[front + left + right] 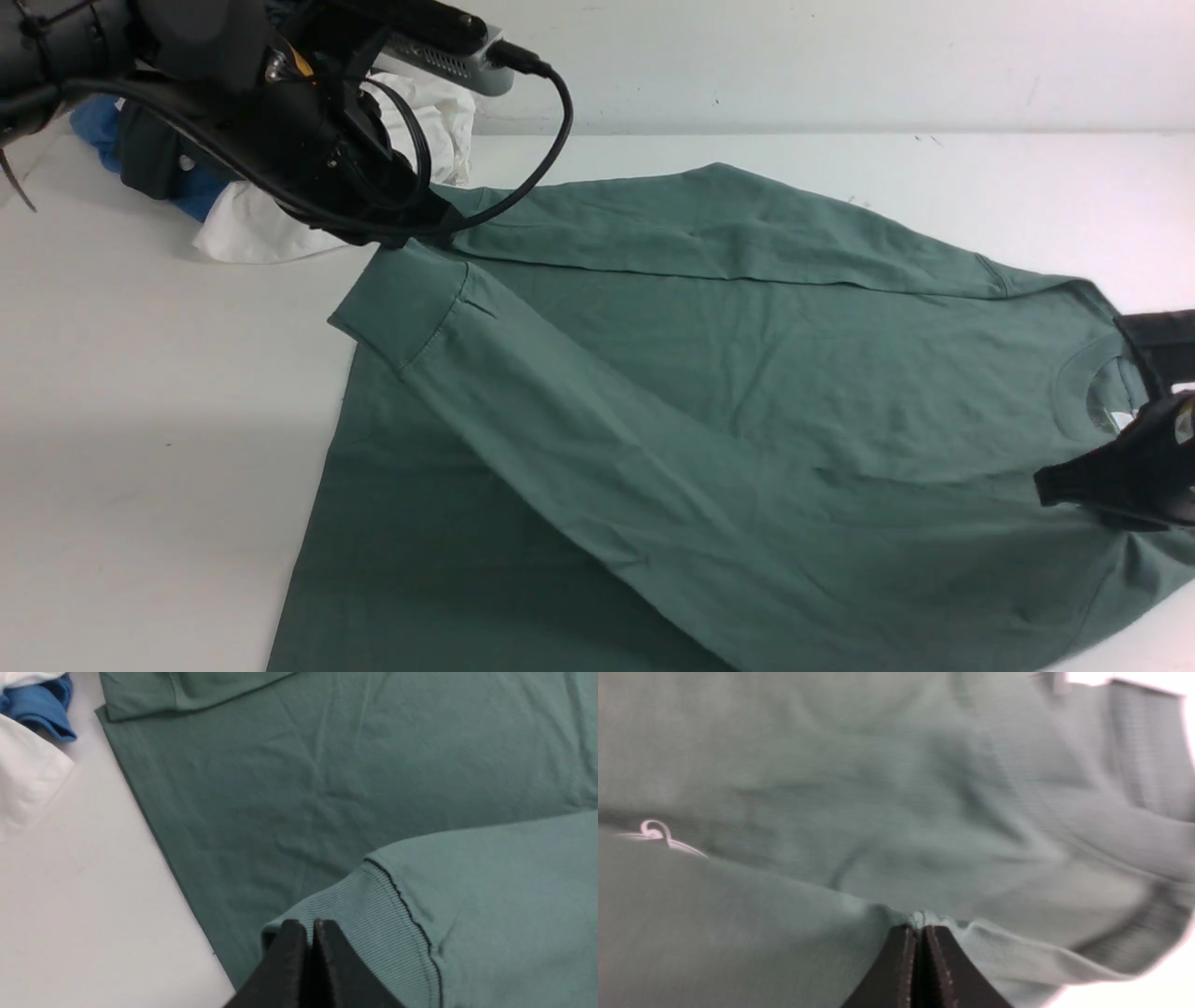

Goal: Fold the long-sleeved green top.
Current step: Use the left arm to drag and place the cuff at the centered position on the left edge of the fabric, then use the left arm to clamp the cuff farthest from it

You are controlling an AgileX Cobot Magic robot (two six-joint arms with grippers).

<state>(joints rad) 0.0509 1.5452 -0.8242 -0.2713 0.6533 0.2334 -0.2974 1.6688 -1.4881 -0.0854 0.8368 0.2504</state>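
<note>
The green long-sleeved top [747, 373] lies spread on the white table [140, 392], neck [1083, 383] to the right and hem to the left. One sleeve is folded across the body, its cuff [401, 308] near the hem. My left gripper [411, 238] is at the far left corner of the top. In the left wrist view this gripper [310, 926] is shut on the ribbed cuff [373, 914] of the other sleeve. My right gripper [1050, 490] is beside the neck. In the right wrist view it [920, 926] is shut on a pinched fold of the top [831, 812].
A pile of other clothes sits at the back left behind my left arm: a white garment [252, 229], a blue one [93, 121] and a dark one [154, 159]. The wall runs along the table's far edge. The top's near part runs off the bottom of the front view.
</note>
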